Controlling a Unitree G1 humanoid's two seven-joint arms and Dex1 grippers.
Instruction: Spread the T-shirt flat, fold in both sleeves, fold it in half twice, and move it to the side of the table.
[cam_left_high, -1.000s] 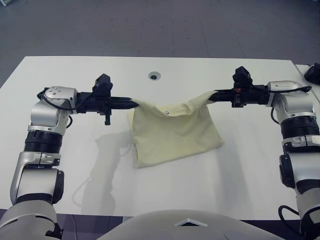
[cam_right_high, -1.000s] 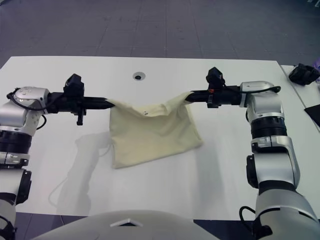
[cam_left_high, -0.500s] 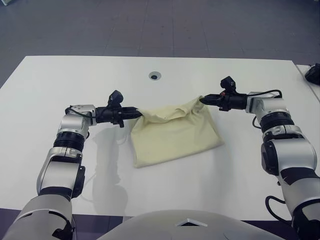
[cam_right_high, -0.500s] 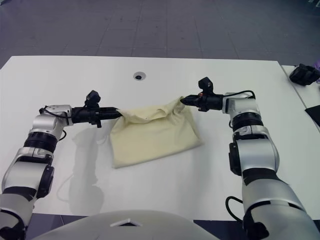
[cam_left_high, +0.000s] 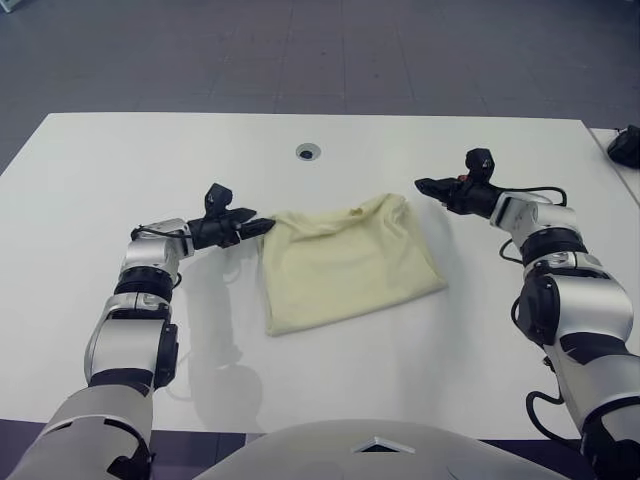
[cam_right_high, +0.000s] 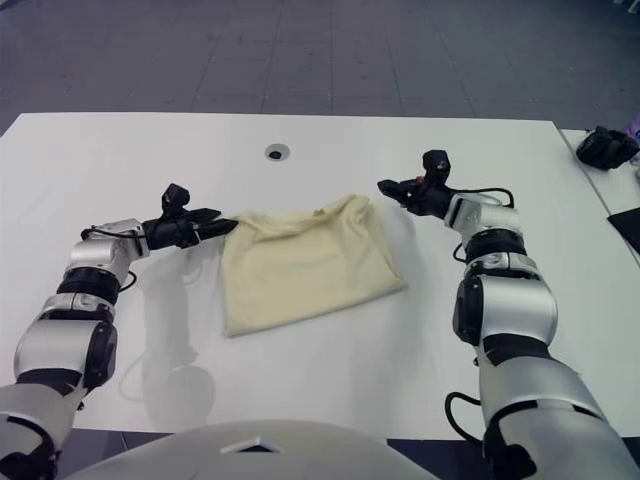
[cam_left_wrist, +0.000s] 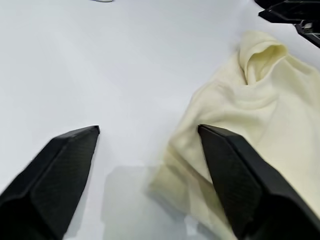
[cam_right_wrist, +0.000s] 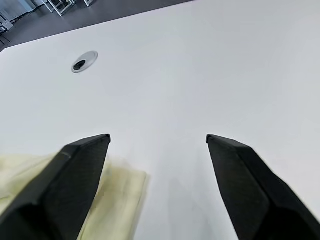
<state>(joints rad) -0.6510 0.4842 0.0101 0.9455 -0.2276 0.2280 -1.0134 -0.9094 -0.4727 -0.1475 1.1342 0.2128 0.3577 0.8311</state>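
The pale yellow T-shirt (cam_left_high: 343, 261) lies folded into a rough square in the middle of the white table (cam_left_high: 150, 160); its far edge is bunched and wrinkled (cam_left_wrist: 260, 55). My left gripper (cam_left_high: 262, 226) is open just off the shirt's far left corner, close to the cloth (cam_left_wrist: 235, 135) with nothing between its fingers. My right gripper (cam_left_high: 424, 185) is open just beyond the far right corner, a short gap away, and the shirt's corner (cam_right_wrist: 120, 182) lies below it.
A round cable hole (cam_left_high: 308, 152) sits in the table beyond the shirt. A black object (cam_right_high: 605, 147) lies on the neighbouring surface at the far right. Bare tabletop surrounds the shirt on both sides and in front.
Both grippers lowered the shirt's far edge onto the table, opened and let go. The right gripper has drawn back to the right; the shirt now lies on the table with its far edge still bunched.
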